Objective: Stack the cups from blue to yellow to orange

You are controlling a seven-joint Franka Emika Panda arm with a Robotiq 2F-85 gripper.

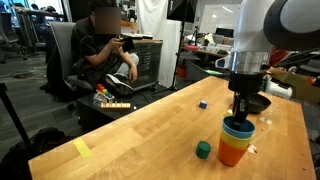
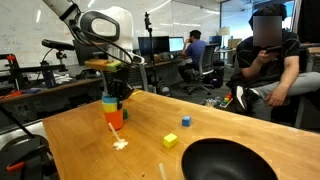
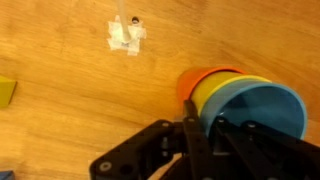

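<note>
A person (image 1: 105,45) is sitting in a busy office room behind the wooden tabletop (image 1: 130,130). The hand (image 1: 240,108) is hanging clenched. Just under it, the blue cup (image 1: 237,124) is sitting inside the yellow cup (image 1: 236,134), and that one is sitting inside the orange cup (image 1: 232,152). The stacking is looking done. The hand is pinching the blue rim. Only letting go is left.

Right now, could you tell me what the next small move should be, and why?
Probably open and lift straight up: the blue cup already sits nested in the yellow cup inside the orange cup, and the gripper appears shut on its rim.
</note>
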